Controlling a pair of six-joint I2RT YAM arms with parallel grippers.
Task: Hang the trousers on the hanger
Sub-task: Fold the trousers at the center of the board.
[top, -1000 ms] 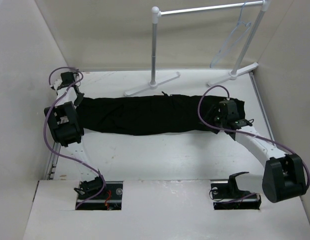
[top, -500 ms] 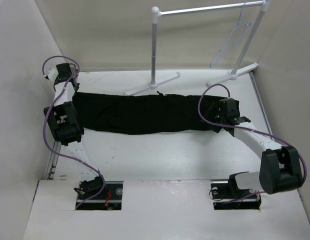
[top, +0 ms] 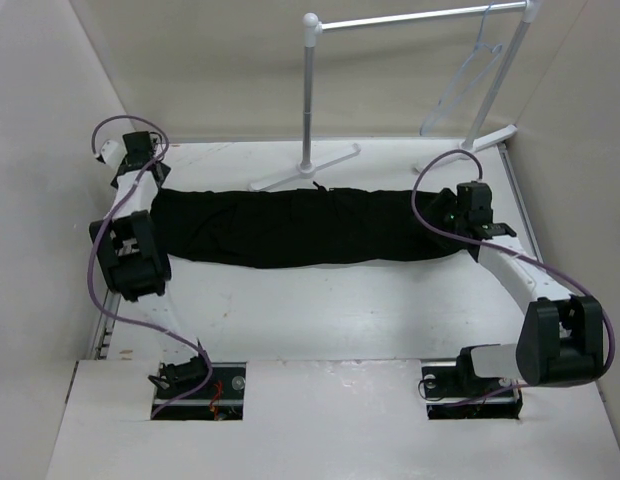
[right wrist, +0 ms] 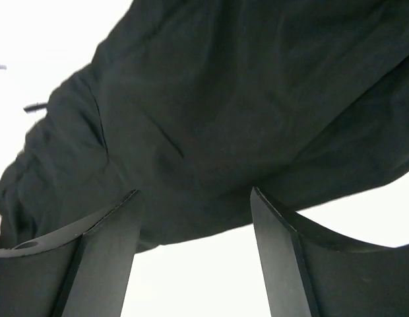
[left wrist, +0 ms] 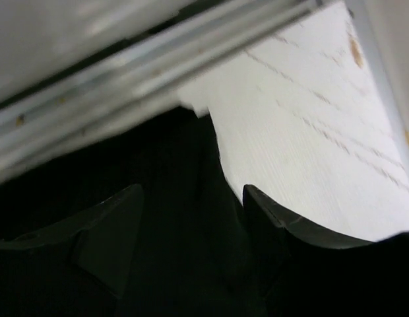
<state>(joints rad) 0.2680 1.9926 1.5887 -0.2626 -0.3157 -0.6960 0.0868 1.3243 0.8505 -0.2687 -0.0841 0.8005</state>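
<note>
A long pair of black trousers point(top: 290, 228) lies stretched sideways across a white table point(top: 320, 310), flat and slightly rumpled, just in front of the two feet of a white rail stand point(top: 309, 95) at the back of the table. The cloth runs from well left of the rail stand's left post to roughly below its right post. A thin, pale hanger point(top: 468, 78) hangs by its hook from the right end of the rail stand's top bar, up off the table and well apart from the trousers. The left gripper point(top: 150, 183) sits left of the rail stand, at the left end of the trousers, with its arm folded along the table's left edge. Seen from the left wrist, its two dark fingers point(left wrist: 105, 231) stand apart with black cloth filling the gap between them and bare white table beyond; a metal edge strip point(left wrist: 158, 59) crosses the top of that view. Whether the fingers touch the cloth cannot be told. The right gripper point(top: 447, 216) sits in front of the rail stand's right foot, at the right end of the trousers. From the right wrist, its fingers point(right wrist: 99, 251) are also spread apart, nothing held between them, with white table showing in the gap and the folded black fabric lying just past the tips.
</note>
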